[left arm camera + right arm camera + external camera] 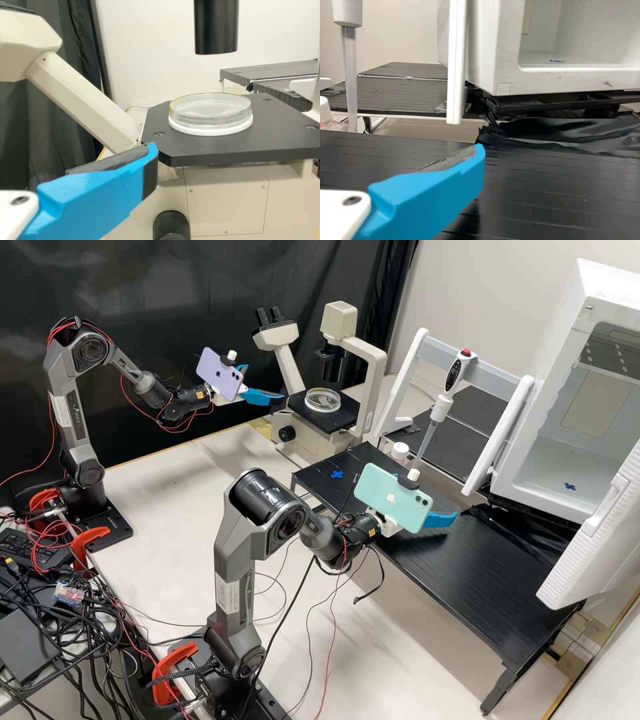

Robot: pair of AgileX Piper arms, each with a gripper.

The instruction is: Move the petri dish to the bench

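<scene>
Bring the left gripper (pixel 266 383), with fingers (pixel 100 195) spread like the right gripper's (pixel 437 497), level around the petri dish (pixel 210 112) lying inside the edges of the microscope stage (pixel 272 132), and pinch gently without tilting.

The site is a laboratory. Identifying equipment comprises a microscope (pixel 339 320) with eyepieces (pixel 268 315), a clear petri dish (pixel 323 400) resting on its black stage (pixel 343 419), and a pipette (pixel 441 407) held on a white stand (pixel 407 377). A white-capped bottle (pixel 400 451) sits near the pipette, beside an open white chamber (pixel 541 373).
</scene>
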